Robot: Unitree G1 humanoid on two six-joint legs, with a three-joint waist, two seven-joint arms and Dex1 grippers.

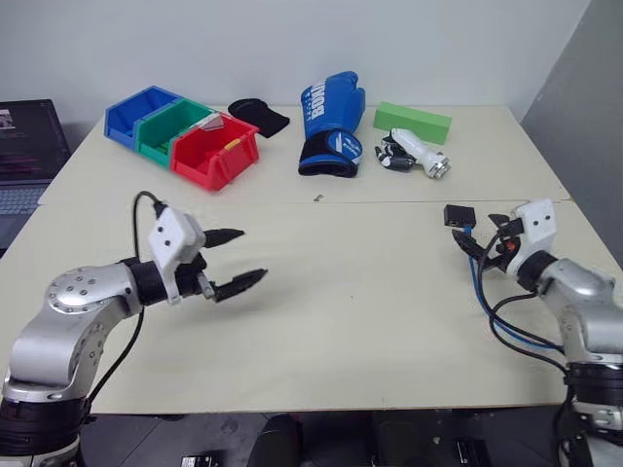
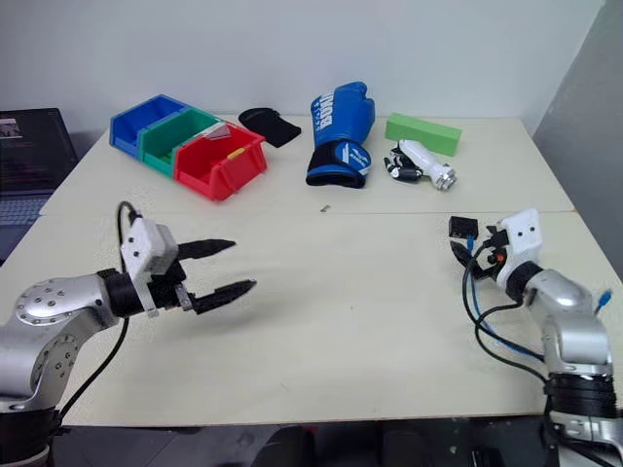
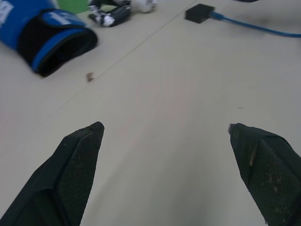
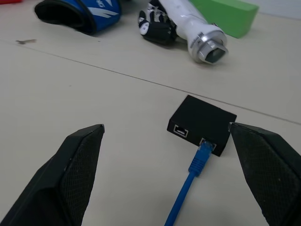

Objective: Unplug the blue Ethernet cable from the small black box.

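Left tool (image 1: 238,260): mine, hovering above the bench (image 1: 341,321), well to the left of the small black box (image 1: 458,215) — its two fingers spread wide, nothing between them.
Bins: a blue bin (image 1: 139,114), a green bin (image 1: 175,126) and a red bin (image 1: 216,149) stand side by side in a row, far to the left of the box and farther back.
Black fabric piece (image 1: 260,116): lies just right of the bins, behind and left of the box.
Boxing glove (image 1: 331,126): blue, lying behind the box and to its left.
Green block (image 1: 413,122): behind the box, at the far edge of the bench.
White tool with black end (image 1: 417,156): between the green block and the box.
Small black box: sits flat on the bench, two ports facing me.
Blue Ethernet cable (image 4: 195,172): plugged into the box's right-hand port — it trails from the box back toward me.
Right tool (image 4: 167,136): mine, just beside the box on its near side, fingers wide apart, holding nothing; the plug lies between them, untouched.
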